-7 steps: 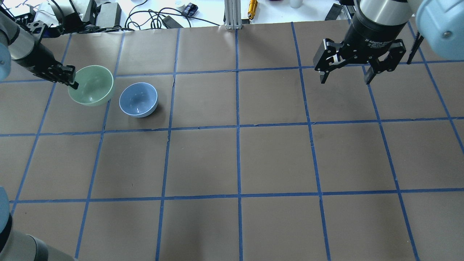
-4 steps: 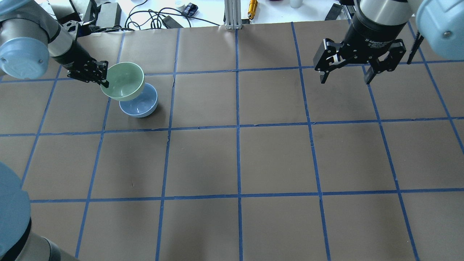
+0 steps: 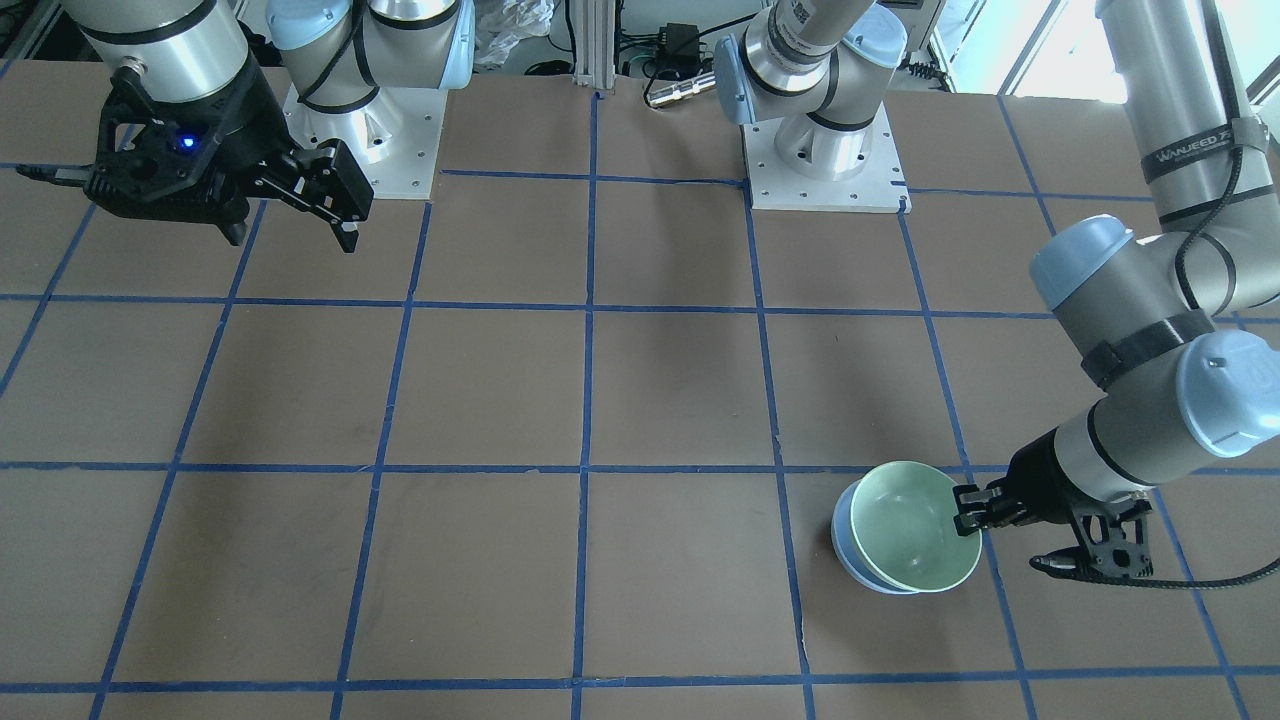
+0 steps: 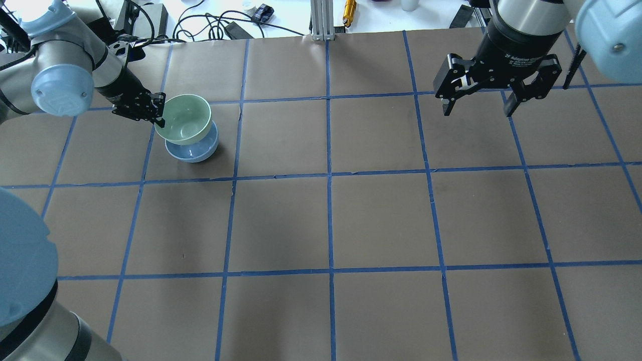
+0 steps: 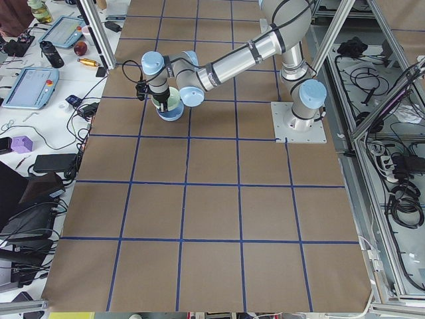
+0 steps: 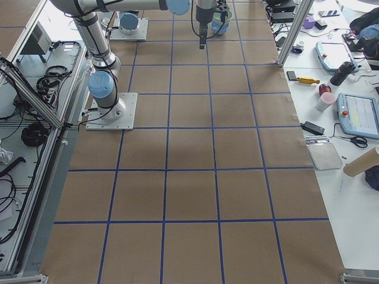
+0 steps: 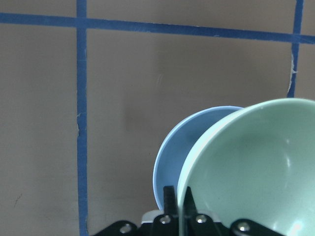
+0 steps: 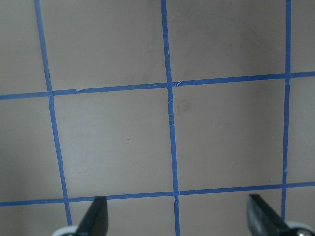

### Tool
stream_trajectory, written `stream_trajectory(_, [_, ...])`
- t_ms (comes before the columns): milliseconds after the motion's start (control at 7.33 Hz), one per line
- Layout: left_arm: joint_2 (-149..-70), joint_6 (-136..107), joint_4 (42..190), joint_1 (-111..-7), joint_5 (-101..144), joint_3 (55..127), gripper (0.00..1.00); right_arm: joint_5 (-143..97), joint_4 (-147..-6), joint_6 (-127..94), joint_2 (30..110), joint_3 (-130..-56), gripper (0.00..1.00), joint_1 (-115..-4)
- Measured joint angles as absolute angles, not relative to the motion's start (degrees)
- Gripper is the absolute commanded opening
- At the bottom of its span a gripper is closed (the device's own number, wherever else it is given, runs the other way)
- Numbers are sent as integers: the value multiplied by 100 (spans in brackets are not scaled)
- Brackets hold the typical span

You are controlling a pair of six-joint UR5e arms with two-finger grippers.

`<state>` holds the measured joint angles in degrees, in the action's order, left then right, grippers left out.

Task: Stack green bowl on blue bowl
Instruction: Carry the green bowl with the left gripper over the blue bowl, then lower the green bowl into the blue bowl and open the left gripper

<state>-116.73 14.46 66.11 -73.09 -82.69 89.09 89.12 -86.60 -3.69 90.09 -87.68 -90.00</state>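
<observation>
Nearest, in the left wrist view: left gripper (image 7: 181,206) fingers pinched narrow on the rim of the green bowl (image 7: 256,167), one inside the wall, one outside. Just past that rim, the blue bowl (image 7: 170,164), showing only as a crescent beneath.

Seen from overhead, green bowl (image 4: 184,118) tilted and lying over most of the blue bowl (image 4: 193,153), off-centre toward the left gripper (image 4: 159,114). Cannot tell whether touching the blue bowl yet or just above it.

Judged step: placing, not yet released. Next, probably: nudge across until centred on the blue bowl, level out, lower until nested, then spread the fingers and lift out so the inner finger clears the rim.

Bare brown table (image 4: 351,215) with a blue tape grid on every side of the blue bowl; nothing beside it to knock. Beyond the blue bowl, the table's far edge and loose cables (image 4: 200,25), near but apart. Farthest from the blue bowl, the right gripper (image 4: 477,111), fingers wide, holding nothing.
</observation>
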Motion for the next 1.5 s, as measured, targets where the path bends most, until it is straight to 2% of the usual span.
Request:
stream_trajectory(545, [-11735,1520,6584,-7304,-8304,9000,0,8912,-8658,-369,9009,-8763,100,-9000])
stream_trajectory(682, [-11759,1523,6583,-7304,-8326,9002,25,8912,-8657,-369,9009,-8763,100,-9000])
stream_trajectory(818, [-11776,1525,6579,-7304,-8357,9002,75,8912,-8657,-369,9009,-8763,100,-9000])
stream_trajectory(955, [-11790,1525,6547,-7304,-8376,9002,84,8912,-8659,-369,9009,-8763,100,-9000])
stream_trajectory(1227, [-11820,1513,6473,-7304,-8387,8987,86,8912,-8659,-369,9009,-8763,100,-9000])
stream_trajectory(1500, [-11691,1428,6525,-7333,-8404,8922,92,8912,-8661,-369,9009,-8763,100,-9000])
